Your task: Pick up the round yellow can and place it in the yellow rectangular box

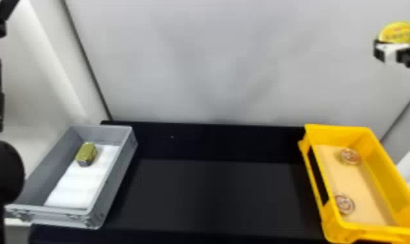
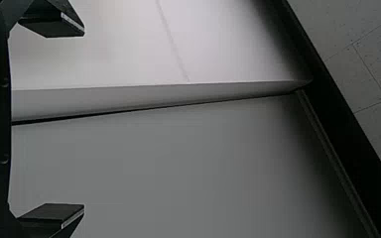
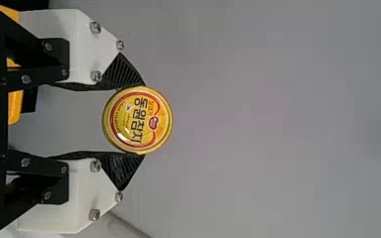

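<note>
The round yellow can (image 3: 137, 120) was gripped at opposite sides by the tips of the right end effector (image 3: 143, 120), high above the yellow box (image 1: 337, 136); its lid was thus left uncovered, presumably for a clean release. The left end effector (image 2: 83, 120), empty and spread wide, was held well left of the box, as was the gray box (image 1: 116, 175), across the desk (image 1: 214, 198). Between a far can (image 1: 350, 156) and a near can (image 1: 344, 204) within the yellow box, room for placement was judged adequate, provided its raised walls were cleared.
</note>
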Action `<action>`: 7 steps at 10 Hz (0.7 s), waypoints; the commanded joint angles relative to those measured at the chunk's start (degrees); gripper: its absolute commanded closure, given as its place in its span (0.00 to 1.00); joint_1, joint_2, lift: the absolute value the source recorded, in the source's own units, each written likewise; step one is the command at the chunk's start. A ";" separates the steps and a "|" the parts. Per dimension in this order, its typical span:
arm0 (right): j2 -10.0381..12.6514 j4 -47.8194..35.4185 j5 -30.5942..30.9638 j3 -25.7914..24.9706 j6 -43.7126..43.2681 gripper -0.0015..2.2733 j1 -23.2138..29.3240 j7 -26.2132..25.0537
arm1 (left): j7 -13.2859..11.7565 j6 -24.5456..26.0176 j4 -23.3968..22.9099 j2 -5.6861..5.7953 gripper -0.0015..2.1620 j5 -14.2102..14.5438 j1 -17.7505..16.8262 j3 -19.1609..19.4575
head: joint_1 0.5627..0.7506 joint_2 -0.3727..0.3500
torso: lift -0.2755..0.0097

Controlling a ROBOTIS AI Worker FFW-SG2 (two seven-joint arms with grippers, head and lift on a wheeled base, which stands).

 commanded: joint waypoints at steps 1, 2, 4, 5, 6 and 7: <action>-0.03 1.63 -1.44 -4.62 0.03 0.31 3.01 -1.28 | -0.08 0.37 -0.32 0.02 0.02 0.00 -0.15 -0.07 | 0.70 0.59 | 0.96; -0.03 2.68 -3.37 -5.94 -0.15 0.31 4.07 -2.42 | -0.08 0.55 -0.40 0.11 0.02 -0.09 -0.15 -0.07 | 0.70 0.59 | 0.96; -0.56 6.55 -10.32 -8.48 -0.06 0.31 5.82 -4.97 | -0.17 0.72 -0.58 0.11 0.02 -0.18 -0.15 -0.07 | 0.70 0.59 | 0.96; -1.08 8.31 -14.28 -9.10 0.20 0.31 6.62 -7.52 | -0.17 0.72 -0.67 0.11 0.02 -0.18 -0.15 -0.07 | 0.70 0.59 | 0.96; -2.05 10.94 -19.02 -9.63 0.29 0.31 7.41 -9.63 | -0.17 0.81 -0.84 0.20 0.02 -0.18 -0.15 0.02 | 0.70 0.59 | 0.96; -3.11 13.14 -23.25 -9.72 0.29 0.31 8.11 -12.01 | -0.17 0.90 -0.93 0.20 0.02 -0.18 -0.15 0.02 | 0.70 0.59 | 0.96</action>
